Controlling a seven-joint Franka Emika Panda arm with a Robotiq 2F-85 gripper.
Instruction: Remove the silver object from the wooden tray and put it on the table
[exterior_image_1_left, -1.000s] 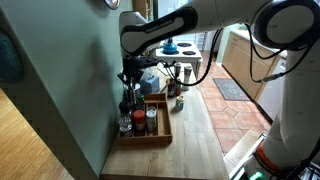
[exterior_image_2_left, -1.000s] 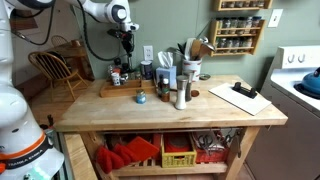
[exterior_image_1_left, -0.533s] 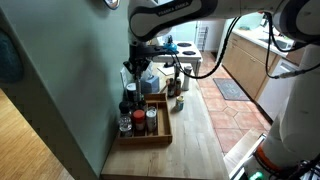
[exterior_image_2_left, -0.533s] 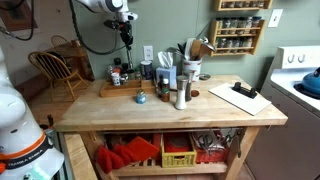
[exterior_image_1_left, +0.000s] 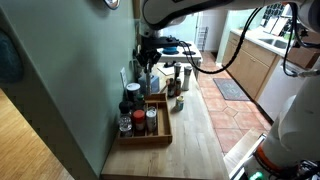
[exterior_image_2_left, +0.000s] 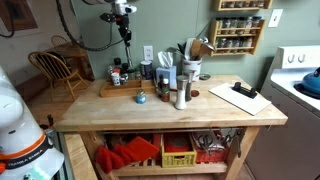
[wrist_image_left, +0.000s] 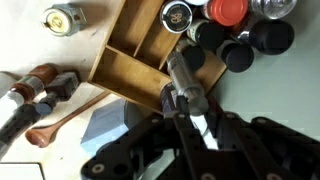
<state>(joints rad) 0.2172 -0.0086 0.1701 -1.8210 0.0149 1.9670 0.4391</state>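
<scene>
My gripper (wrist_image_left: 184, 100) is shut on the silver object (wrist_image_left: 184, 72), a slim metal cylinder, and holds it high above the wooden tray (wrist_image_left: 125, 58). In both exterior views the gripper (exterior_image_1_left: 148, 60) (exterior_image_2_left: 125, 36) hangs well over the far end of the tray (exterior_image_1_left: 163, 131) (exterior_image_2_left: 103, 92). The held object shows below the fingers (exterior_image_1_left: 148, 72). The tray lies on the table (exterior_image_1_left: 200, 140) (exterior_image_2_left: 150, 112) against the wall and holds several dark jars, one with a red lid (wrist_image_left: 227, 10).
A cluster of utensil holders and bottles (exterior_image_2_left: 178, 75) stands mid-table, with a small blue object (exterior_image_2_left: 140, 97) beside it. A white board (exterior_image_2_left: 240, 97) lies at the far end. A wooden spoon lies below the wrist. A green wall (exterior_image_1_left: 80, 80) borders the tray.
The gripper has risen steadily from just over the tray's jars and drifted away from the wall, carrying the silver object up with it.
</scene>
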